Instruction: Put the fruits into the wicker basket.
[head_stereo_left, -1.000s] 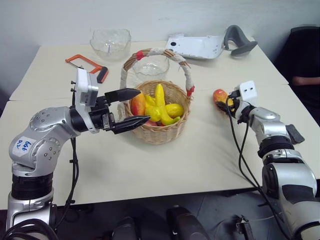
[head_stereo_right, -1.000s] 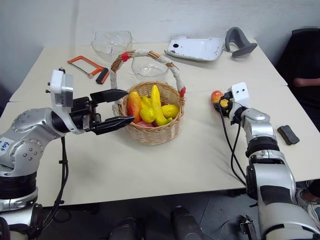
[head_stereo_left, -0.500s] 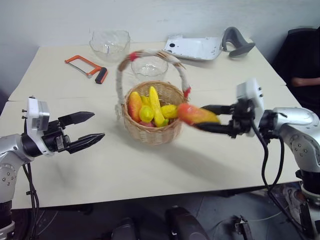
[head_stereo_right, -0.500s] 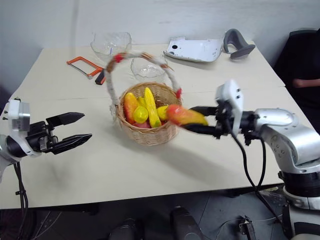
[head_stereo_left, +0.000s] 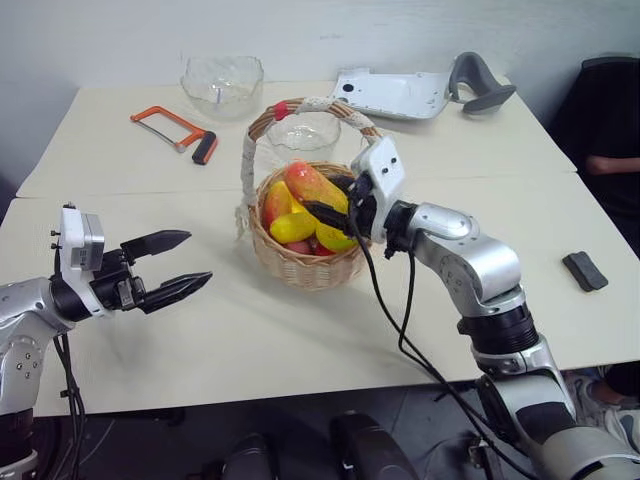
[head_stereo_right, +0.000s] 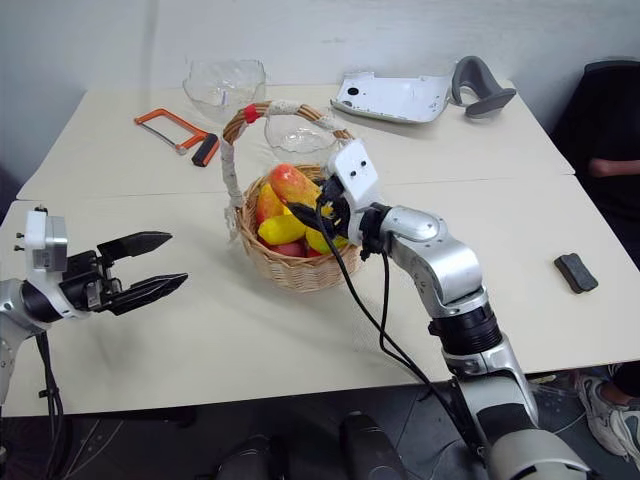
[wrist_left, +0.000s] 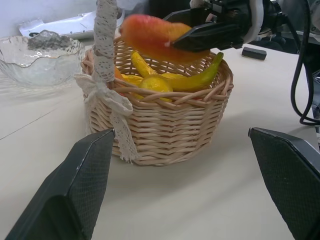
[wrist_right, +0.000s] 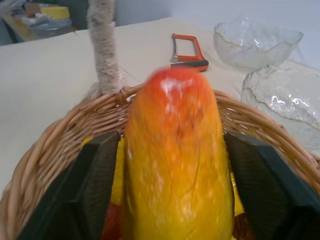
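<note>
The right claw (head_stereo_left: 325, 200) reaches over the rim of the wicker basket (head_stereo_left: 305, 262), its two black fingers on either side of a red-orange mango (head_stereo_left: 312, 182) that sits between them above the other fruits; the fingers grip the mango. Under it in the basket lie a yellow banana (wrist_left: 192, 80), a lemon (head_stereo_left: 292, 228) and another red-orange piece (head_stereo_left: 275, 200). The basket stands mid-bench (head_stereo_left: 300, 330), just in front of a clear glass bowl (head_stereo_left: 300, 135). The left claw (head_stereo_left: 175, 265) hovers over the bench well to the left of the basket, fingers spread wide and empty. A hacksaw (head_stereo_left: 175, 132) lies near the far-left corner.
</note>
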